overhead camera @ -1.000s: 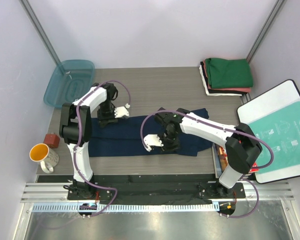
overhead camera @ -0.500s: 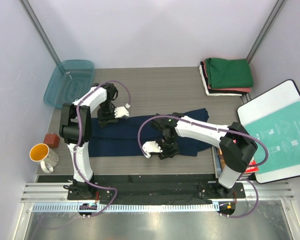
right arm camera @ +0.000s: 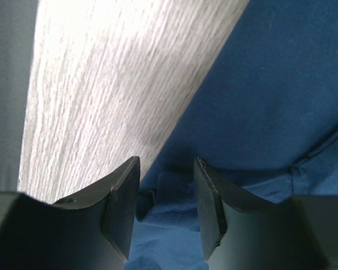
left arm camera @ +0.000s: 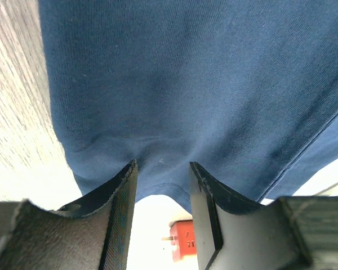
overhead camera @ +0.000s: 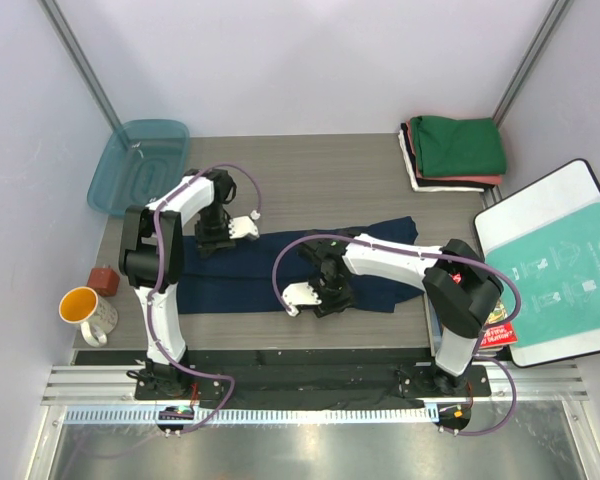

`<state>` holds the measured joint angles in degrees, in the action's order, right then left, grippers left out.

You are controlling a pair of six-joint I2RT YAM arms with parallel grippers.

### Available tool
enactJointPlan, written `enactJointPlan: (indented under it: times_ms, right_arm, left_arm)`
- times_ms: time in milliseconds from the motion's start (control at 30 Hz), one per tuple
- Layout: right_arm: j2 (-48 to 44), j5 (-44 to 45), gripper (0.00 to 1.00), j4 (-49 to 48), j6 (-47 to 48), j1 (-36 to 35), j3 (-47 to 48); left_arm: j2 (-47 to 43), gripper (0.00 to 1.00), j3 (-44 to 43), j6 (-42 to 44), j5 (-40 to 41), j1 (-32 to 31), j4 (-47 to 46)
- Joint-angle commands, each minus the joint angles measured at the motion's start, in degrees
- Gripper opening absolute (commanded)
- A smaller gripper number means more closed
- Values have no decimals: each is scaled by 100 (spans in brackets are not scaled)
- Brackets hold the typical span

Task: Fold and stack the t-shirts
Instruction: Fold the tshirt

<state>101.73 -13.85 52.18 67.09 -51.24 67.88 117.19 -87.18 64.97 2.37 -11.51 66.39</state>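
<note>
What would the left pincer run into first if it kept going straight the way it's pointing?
The navy t-shirt: the open left pincer points down at its edge, with cloth right ahead. Whether they touch is unclear.

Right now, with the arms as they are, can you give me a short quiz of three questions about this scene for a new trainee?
1. True or false: the green shirt lies on top of the folded stack.
2. Which shirt lies spread below the left end effector and the right end effector? A) navy shirt B) white shirt C) salmon shirt
3. Fill in: beside the red block stands a ____.
Key: 1 true; 2 A; 3 mug.
</note>
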Motion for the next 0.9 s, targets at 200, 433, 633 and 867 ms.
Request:
enactJointPlan:
  times_ms: [200,433,633,867]
  right_arm:
    - [-241,268,45,37,32,132,24]
    - [-268,400,41,81,94,255,-29]
    - [-268,470,27,46,103,326,-29]
    - [-277,523,1,-94,6,378,15]
  left_arm:
    - [6,42,8,69,-61,26,-56]
    - [32,42,-54,60,-79,17,-21]
    - [50,42,-98,51,-79,17,-3]
    - [59,42,-133,60,-105,17,23]
